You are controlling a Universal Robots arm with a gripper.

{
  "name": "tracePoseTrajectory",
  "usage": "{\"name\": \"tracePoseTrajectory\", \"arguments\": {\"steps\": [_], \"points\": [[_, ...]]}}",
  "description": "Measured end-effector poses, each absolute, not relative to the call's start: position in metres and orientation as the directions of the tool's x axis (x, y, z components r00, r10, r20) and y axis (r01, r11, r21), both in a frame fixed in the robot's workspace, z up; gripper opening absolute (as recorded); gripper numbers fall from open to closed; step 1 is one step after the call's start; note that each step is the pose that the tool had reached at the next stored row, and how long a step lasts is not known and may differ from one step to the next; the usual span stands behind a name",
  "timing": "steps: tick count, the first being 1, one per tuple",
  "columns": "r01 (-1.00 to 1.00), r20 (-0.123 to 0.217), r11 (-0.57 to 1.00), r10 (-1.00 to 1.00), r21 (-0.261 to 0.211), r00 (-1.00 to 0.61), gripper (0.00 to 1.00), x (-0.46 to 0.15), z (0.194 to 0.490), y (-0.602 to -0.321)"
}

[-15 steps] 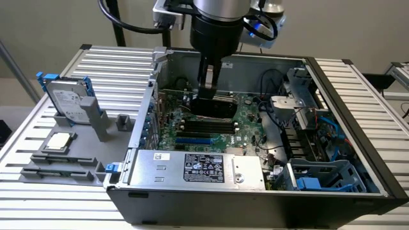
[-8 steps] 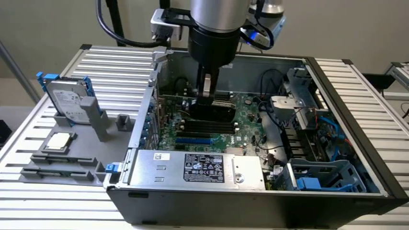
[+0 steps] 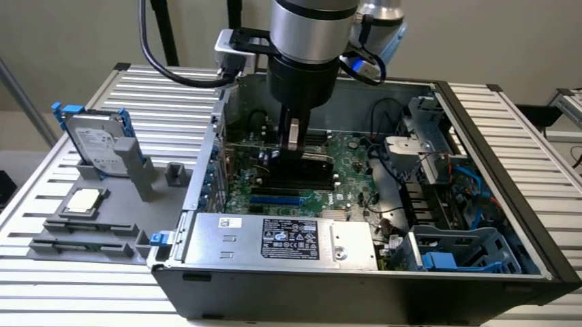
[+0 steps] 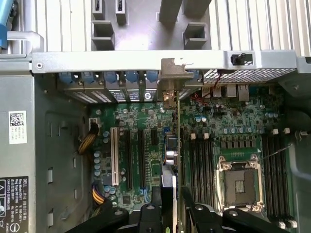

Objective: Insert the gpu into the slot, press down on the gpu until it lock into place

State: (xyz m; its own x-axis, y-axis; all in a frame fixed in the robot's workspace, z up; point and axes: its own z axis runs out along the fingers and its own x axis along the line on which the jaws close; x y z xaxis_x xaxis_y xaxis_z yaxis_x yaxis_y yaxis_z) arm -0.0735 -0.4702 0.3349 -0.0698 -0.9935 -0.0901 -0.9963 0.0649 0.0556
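Gripping the graphics card (image 3: 307, 169) by its top edge, the pincer (image 4: 174, 206) is clamped partway shut on it, upright over the circuit board (image 4: 146, 160). It does not sit in the blue slot (image 3: 275, 200), and pressing home looks unfinished.

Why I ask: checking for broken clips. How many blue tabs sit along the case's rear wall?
6: first, second, third, fourth, fifth and sixth blue tab, in one row along the rear rail, the sixth to the right of the gpu's metal bracket. More may hide behind it.

gpu (image 3: 311, 169) mostly behind gripper (image 3: 293, 144), ext. view
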Motion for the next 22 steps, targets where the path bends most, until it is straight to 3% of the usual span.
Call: {"name": "tracePoseTrajectory", "arguments": {"steps": [22], "points": [[-0.997, -0.099, 0.057, -0.993, 0.056, -0.062, 0.26, -0.076, 0.295, -0.473]]}}
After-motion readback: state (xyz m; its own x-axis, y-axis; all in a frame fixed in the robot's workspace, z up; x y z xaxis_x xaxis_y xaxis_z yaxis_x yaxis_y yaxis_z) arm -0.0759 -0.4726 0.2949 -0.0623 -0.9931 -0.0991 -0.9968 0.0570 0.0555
